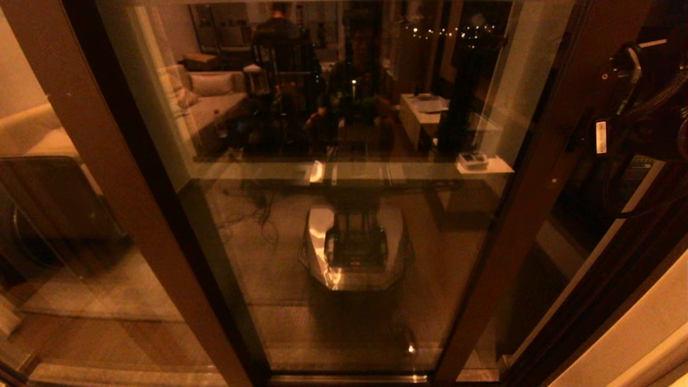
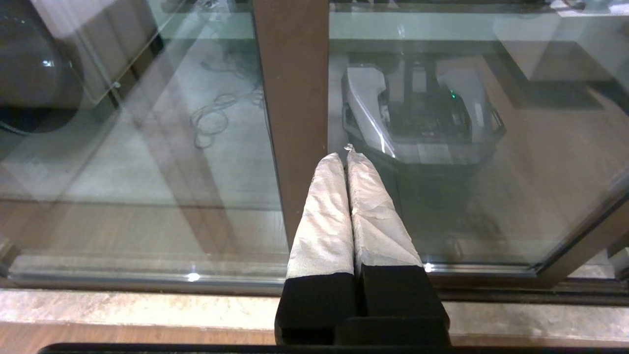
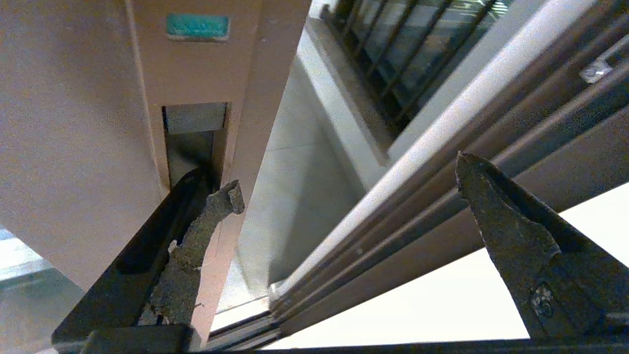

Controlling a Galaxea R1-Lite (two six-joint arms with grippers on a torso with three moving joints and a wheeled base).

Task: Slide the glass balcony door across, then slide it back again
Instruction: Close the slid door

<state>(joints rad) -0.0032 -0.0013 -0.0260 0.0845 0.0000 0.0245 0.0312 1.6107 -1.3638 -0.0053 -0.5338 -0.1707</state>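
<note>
right tool [image 3: 344, 191]: spread, one finger hooked in door [image 1: 344, 177] handle [image 3: 191, 142] to drag it | left tool [image 2: 350, 206]: closed, empty, parked | gap at right

The head camera looks forward and down from close range onto the glass door [image 1: 344, 177], with the right arm [image 1: 639, 107] at its right edge. The left wrist camera sits behind the left claw [image 2: 346, 155] and faces low along its pressed-together fingers at the same glass and a brown upright [image 2: 292, 98] just past the tips. The right wrist camera peers very near past the spread right claw [image 3: 344, 182], one finger [image 3: 206, 231] in the handle slot [image 3: 194, 142], railing [image 3: 393, 64] beyond.
</note>
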